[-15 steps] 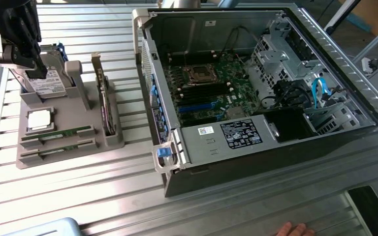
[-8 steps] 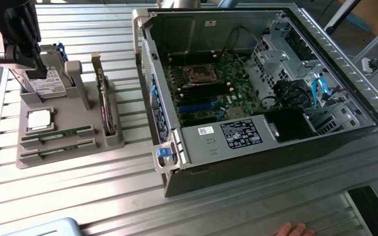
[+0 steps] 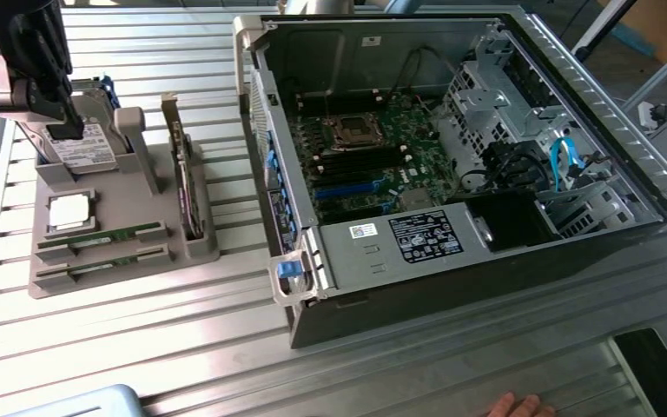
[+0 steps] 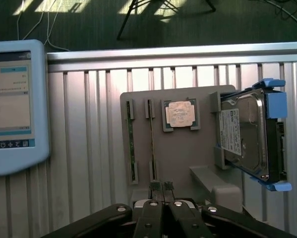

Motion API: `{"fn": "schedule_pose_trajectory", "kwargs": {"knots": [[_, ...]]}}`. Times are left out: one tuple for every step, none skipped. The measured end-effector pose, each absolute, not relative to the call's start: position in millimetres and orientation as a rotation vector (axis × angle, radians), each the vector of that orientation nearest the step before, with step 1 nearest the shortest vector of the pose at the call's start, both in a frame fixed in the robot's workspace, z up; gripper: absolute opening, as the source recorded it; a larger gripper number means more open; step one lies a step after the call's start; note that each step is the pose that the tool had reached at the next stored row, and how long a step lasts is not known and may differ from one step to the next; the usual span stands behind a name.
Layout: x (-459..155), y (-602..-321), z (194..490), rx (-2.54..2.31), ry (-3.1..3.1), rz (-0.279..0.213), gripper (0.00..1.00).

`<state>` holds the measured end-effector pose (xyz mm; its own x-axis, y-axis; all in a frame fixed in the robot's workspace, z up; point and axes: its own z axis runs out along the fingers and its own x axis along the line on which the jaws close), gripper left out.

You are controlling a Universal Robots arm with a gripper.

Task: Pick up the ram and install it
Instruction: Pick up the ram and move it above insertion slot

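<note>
We see the gripper clenched, its two dark fingertips pressed together with nothing between them. The ram — a thin green stick — sits on edge in a narrow slot of the matte grey holder, with a second stick in the parallel slot beside it. A boxy silver hard drive stands in the holder too. The holder rests on the ridged metal table, near the open computer case — its green motherboard exposed.
</note>
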<state>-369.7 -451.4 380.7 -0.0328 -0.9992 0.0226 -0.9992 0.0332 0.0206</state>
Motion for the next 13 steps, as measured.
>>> {"fn": "schedule_pose_trajectory", "kwargs": {"knots": [[-369.7,-451.4,380.7,2.165,-2.234,0.002,0.11],[-369.7,-451.4,380.7,2.166,-2.233,0.002,0.11],[-369.7,-451.4,380.7,2.166,-2.233,0.002,0.11],[-369.7,-451.4,380.7,2.166,-2.233,0.002,0.11],[-369.7,-451.4,380.7,2.166,-2.233,0.002,0.11],[-369.7,-451.4,380.7,2.166,-2.233,0.002,0.11],[-369.7,-451.4,380.6,2.166,-2.233,0.002,0.11],[-369.7,-451.4,380.4,2.166,-2.233,0.002,0.11],[-369.7,-451.4,380.1,2.166,-2.233,0.002,0.11],[-369.7,-451.4,379.9,2.166,-2.233,0.002,0.11],[-369.7,-451.4,379.7,2.166,-2.233,0.002,0.11],[-369.7,-451.4,379.5,2.166,-2.233,0.002,0.11],[-369.7,-451.4,379.3,2.166,-2.233,0.002,0.11]]}}
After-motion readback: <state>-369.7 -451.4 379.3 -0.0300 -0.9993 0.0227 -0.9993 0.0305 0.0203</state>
